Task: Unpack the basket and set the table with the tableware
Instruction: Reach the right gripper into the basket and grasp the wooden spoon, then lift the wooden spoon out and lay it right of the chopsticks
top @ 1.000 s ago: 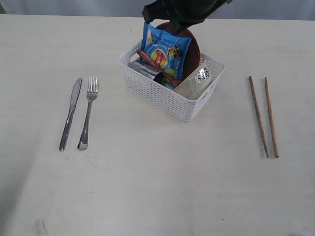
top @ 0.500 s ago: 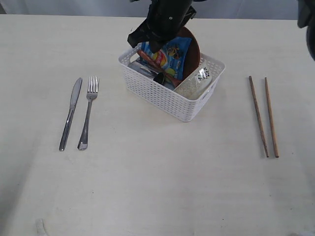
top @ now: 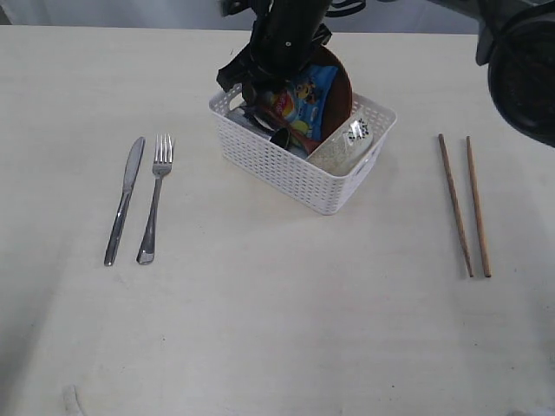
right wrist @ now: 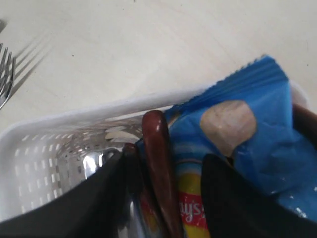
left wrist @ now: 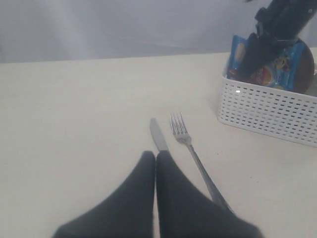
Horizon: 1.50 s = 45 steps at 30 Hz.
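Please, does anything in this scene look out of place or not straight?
Yes. A blue chip bag stands in the basket among the dishes and cutlery, although it is not tableware. Behind it, the brown plate stands on its edge and leans instead of lying flat.

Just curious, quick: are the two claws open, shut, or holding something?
Left gripper: shut, empty.
Right gripper: open, astride the wooden spoon in the basket.
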Motion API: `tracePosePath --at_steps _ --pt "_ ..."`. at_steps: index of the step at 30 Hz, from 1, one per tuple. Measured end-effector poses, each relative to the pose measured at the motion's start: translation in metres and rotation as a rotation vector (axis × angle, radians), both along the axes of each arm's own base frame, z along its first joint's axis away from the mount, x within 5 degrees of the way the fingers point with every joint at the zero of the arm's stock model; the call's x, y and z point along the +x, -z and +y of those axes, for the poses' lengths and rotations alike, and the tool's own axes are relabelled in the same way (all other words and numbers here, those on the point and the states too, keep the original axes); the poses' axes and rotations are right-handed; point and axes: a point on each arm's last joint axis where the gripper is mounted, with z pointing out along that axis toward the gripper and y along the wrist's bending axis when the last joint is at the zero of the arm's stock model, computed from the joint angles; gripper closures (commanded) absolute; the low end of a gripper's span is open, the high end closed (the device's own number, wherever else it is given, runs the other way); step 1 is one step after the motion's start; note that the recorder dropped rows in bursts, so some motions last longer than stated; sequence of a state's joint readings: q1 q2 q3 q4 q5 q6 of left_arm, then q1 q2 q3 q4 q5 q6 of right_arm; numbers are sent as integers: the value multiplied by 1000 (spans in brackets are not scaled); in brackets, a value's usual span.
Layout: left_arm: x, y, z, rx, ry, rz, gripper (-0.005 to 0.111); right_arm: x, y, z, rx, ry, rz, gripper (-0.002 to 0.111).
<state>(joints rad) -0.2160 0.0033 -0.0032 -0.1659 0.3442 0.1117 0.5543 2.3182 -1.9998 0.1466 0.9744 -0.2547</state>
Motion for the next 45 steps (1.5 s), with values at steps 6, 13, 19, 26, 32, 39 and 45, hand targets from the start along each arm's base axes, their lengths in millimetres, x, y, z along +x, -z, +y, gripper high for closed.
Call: tracePosePath --at_steps 6,13,19,26,32,39,45 --pt "0 0 0 0 0 0 107 5 4 2 23 36 -25 62" --pt "0 0 0 0 0 0 107 8 7 4 32 46 -36 62" --pt "0 0 0 0 0 0 107 6 11 9 24 31 -44 83" --pt "0 0 0 0 0 0 107 4 18 15 -13 2 -67 87" --pt "0 0 0 0 0 0 107 3 19 17 -30 -11 -76 103" --pt "0 0 0 0 0 0 107 1 12 17 -23 -14 -82 109" --pt "0 0 0 0 0 0 107 -11 -7 19 12 -9 -30 109"
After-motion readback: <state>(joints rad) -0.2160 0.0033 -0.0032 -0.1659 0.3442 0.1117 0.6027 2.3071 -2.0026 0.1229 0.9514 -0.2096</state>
